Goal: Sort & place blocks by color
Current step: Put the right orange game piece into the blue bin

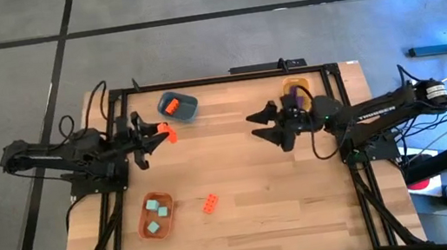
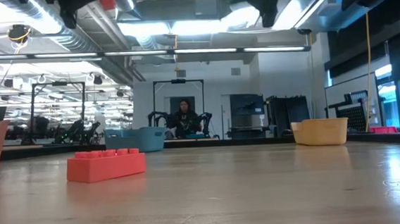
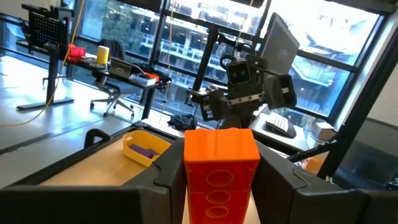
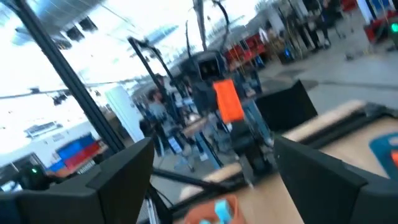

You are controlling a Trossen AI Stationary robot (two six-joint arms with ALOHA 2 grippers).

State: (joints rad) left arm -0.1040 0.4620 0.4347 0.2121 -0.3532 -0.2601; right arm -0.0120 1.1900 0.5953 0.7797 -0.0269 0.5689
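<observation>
My left gripper (image 1: pixel 163 133) hovers above the table's far left part, just near of the dark blue bowl (image 1: pixel 177 107), and is shut on an orange-red block (image 3: pixel 221 165). That bowl holds another orange-red block (image 1: pixel 172 107). A third orange-red block (image 1: pixel 210 203) lies flat on the table, also seen in the low view (image 2: pixel 106 164). Teal blocks (image 1: pixel 158 208) lie in the orange bowl (image 1: pixel 145 228). A purple block (image 3: pixel 145 151) lies in the yellow bowl (image 1: pixel 304 86). My right gripper (image 1: pixel 257 126) hangs open and empty near the yellow bowl. My left gripper pinches the orange-red block by its two opposite sides (image 3: pixel 186 168) between the two fingers. The fingers lie level and point toward the table's right side. The block is lifted clear of the table, and its free end (image 3: pixel 219 138) sticks out past the fingertips.
The bare wooden table (image 1: pixel 263 216) stretches between the arms and toward the near right corner. A black frame rail (image 1: pixel 225 76) runs along the far edge. In the low view a person (image 2: pixel 184 116) sits in the room far behind the table.
</observation>
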